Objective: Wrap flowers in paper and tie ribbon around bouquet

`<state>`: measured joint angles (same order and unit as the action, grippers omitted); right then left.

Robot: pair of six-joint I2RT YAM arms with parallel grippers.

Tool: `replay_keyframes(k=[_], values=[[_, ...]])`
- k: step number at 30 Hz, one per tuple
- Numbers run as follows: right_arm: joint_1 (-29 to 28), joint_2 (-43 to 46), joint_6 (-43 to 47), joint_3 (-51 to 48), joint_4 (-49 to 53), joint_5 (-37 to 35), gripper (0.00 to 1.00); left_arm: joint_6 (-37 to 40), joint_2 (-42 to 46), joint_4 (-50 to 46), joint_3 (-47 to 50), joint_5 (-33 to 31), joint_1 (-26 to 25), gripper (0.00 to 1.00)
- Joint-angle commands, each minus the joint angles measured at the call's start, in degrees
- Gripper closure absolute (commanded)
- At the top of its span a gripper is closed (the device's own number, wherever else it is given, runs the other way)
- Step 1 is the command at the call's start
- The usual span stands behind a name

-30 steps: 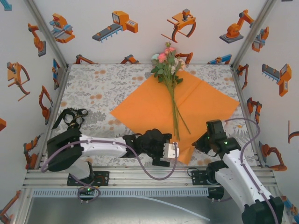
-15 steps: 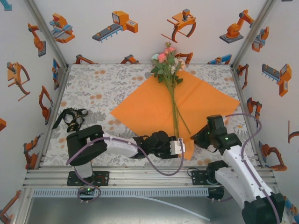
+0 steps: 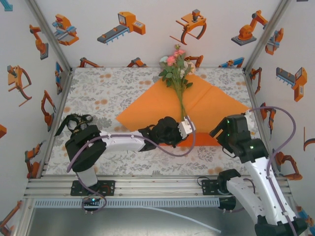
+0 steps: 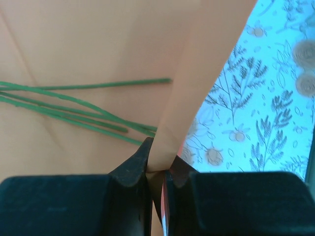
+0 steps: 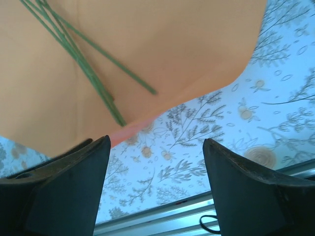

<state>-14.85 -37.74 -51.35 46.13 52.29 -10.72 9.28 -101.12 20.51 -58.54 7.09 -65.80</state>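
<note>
Since a second ago the left pincer (image 3: 185, 127) has swung from the near corner of the paper (image 3: 216, 105) up toward its middle, taking that corner with it. The right pincer (image 3: 218, 132) has let go and drawn back off the paper's near-right edge.

The left pincer (image 4: 158, 168) is now pressed together on a thin flap of paper, while the right pincer (image 5: 155, 164) is spread with nothing between its fingers.

The flowers (image 3: 174, 64) lie along the paper's centre line, blooms past its far corner and stems (image 4: 74, 105) ending just beside the lifted flap.

With nothing pinning the sheet, a further pull could probably slide it over the worktop (image 3: 98, 93) or drag the stems askew. The flap might also slip or tear from so small a pinch.

The ribbon (image 3: 74, 123) lies well off the paper's left corner, out of the way. The left arm lies across the paper's near side, likely blocking the right pincer there.
</note>
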Motion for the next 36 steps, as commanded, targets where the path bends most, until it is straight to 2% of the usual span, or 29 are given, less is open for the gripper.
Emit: replay_keyframes(k=[1,5,9,15,23,30,36], values=[[-0.43,3.50,4.82,-0.62,-0.21,-2.30,0.39,-2.42,-3.51,-0.59,-2.87,2.83,1.39,0.83],[-0.44,4.97,4.78,-5.02,-4.69,4.85,0.44,-1.76,-7.75,-0.46,-6.68,3.80,2.01,0.82],[-0.42,2.27,3.33,-9.20,-9.59,12.08,0.46,-4.18,-9.23,0.62,-7.07,4.41,2.41,0.80],[-0.48,-3.37,2.52,-13.87,-18.02,15.70,0.46,-8.02,-8.87,2.64,-4.90,-1.41,4.01,0.80],[-0.48,-11.80,2.56,-17.87,-27.23,12.87,0.46,-12.18,-12.04,5.58,-6.41,-6.52,6.27,0.81],[-0.37,-15.65,3.55,-20.78,-32.60,9.27,0.46,-13.67,-14.70,7.44,-8.43,-4.58,7.09,0.80],[-0.40,-17.88,5.97,-20.56,-34.54,7.71,0.46,-13.95,-15.34,8.68,-7.71,-8.04,7.83,0.84]])
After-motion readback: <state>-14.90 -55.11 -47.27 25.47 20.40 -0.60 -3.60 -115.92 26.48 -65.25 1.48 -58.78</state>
